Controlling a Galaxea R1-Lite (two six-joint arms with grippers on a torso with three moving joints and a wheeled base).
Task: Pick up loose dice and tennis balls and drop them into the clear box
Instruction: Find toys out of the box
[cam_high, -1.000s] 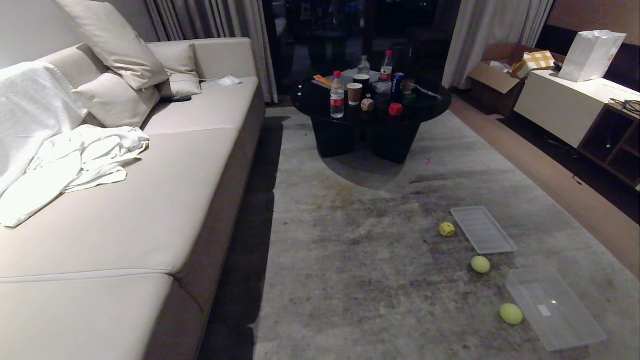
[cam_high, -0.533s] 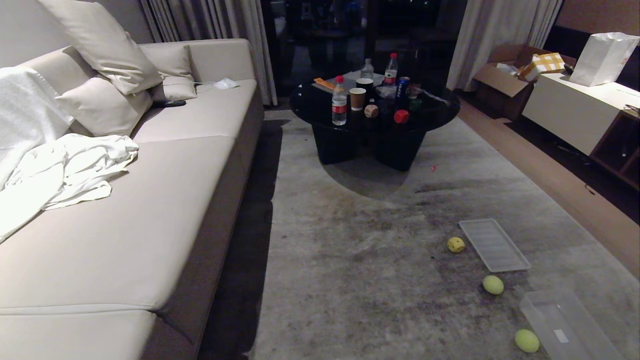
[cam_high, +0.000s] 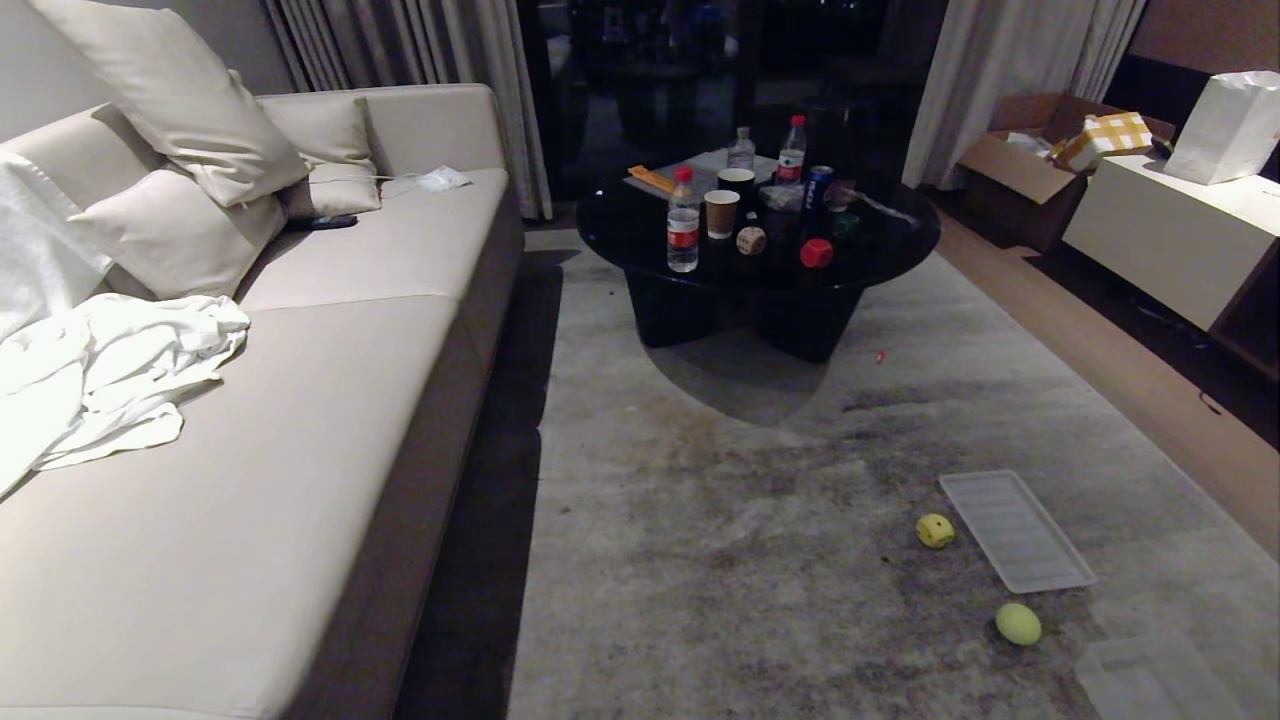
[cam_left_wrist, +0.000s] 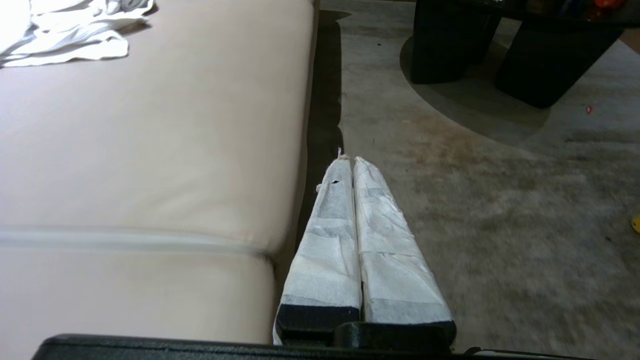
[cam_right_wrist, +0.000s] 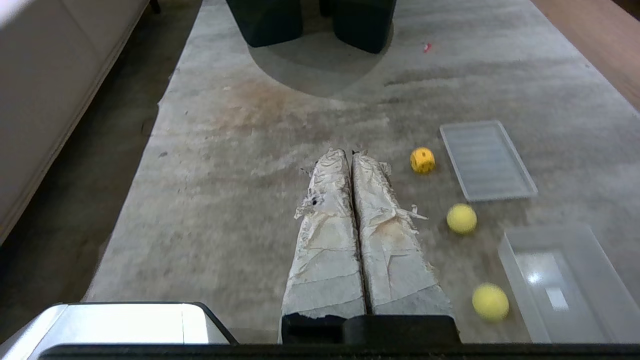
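Note:
A yellow die (cam_high: 935, 530) (cam_right_wrist: 422, 160) lies on the rug beside a flat ribbed lid (cam_high: 1015, 530). Two tennis balls (cam_right_wrist: 461, 218) (cam_right_wrist: 490, 301) rest on the rug to the left of the clear box (cam_right_wrist: 580, 245); only the farther ball (cam_high: 1018, 623) shows in the head view. The box (cam_high: 1150, 680) is cut off at that view's lower right corner. A beige die (cam_high: 750, 240), a red die (cam_high: 816, 253) and a dark green die (cam_high: 845, 224) sit on the black round table (cam_high: 620, 215). My left gripper (cam_left_wrist: 350, 159) and right gripper (cam_right_wrist: 351, 152) are shut and empty, held high above the rug, outside the head view.
A long beige sofa (cam_high: 330, 400) with cushions and a white cloth runs along the left. The table also carries bottles, cups and a can. A white cabinet (cam_high: 1160, 235) and a cardboard box (cam_high: 1010, 180) stand at the far right, past a strip of wooden floor.
The whole head view has shifted: table, rug and objects have slid down and to the right, so the camera moved. The nearer tennis ball and most of the clear box have left that view.

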